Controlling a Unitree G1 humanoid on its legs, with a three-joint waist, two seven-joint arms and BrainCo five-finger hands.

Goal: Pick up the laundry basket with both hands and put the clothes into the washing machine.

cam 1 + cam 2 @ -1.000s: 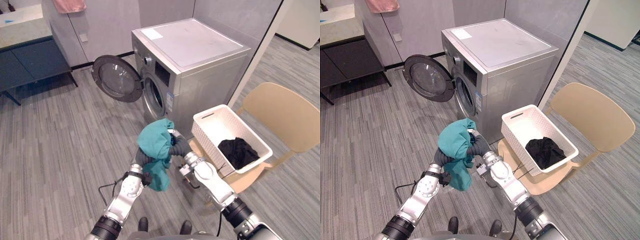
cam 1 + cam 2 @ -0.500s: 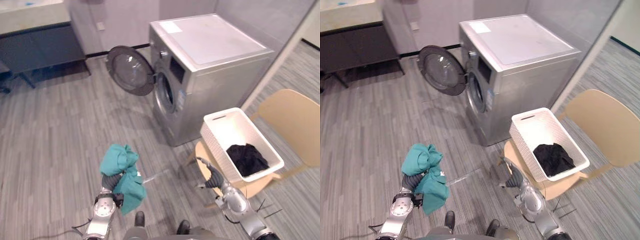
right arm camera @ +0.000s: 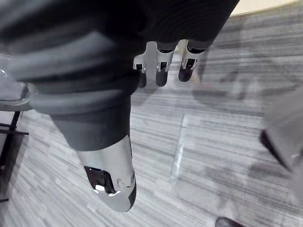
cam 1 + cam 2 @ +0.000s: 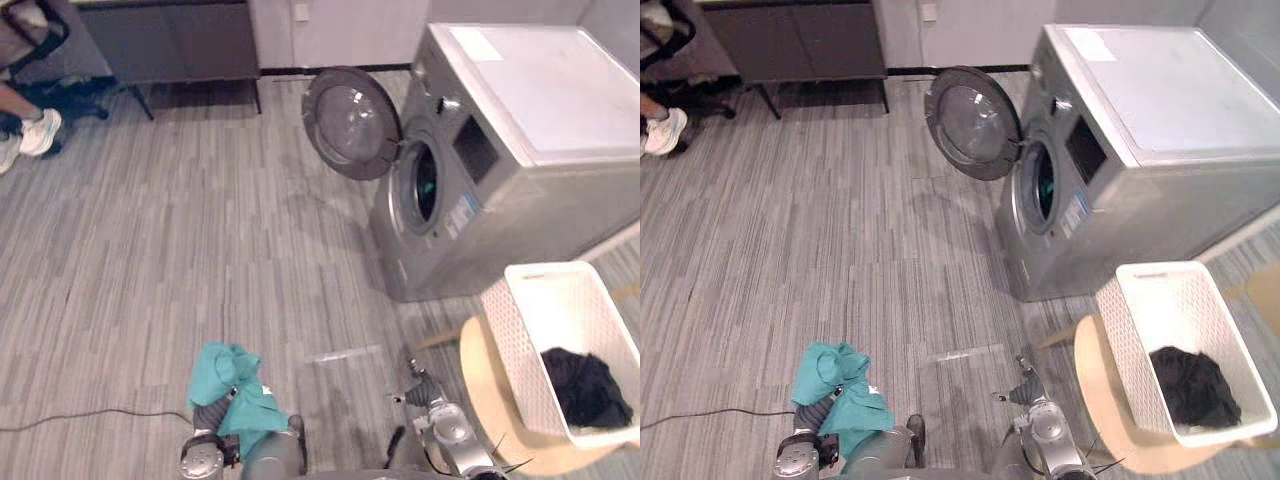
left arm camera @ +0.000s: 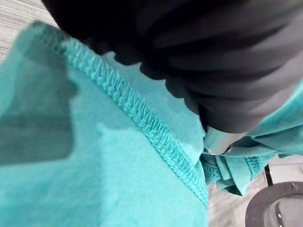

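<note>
A teal garment is bunched over my left hand, low at my left side above the floor; in the left wrist view the teal garment lies wrapped against that hand's dark cover. My right hand hangs low at my right, open and holding nothing, its fingers straight above the floor. The white laundry basket rests on a beige chair at the right, with a black garment in it. The silver washing machine stands ahead with its round door swung open; something teal shows inside the drum.
A dark low table stands against the far wall. A person's shoes show at the far left. Grey plank floor stretches wide between me and the washer.
The camera has moved, so the whole scene shifted. My right hand let go of the teal garment and dropped to my right side. The left hand lowered with the garment.
</note>
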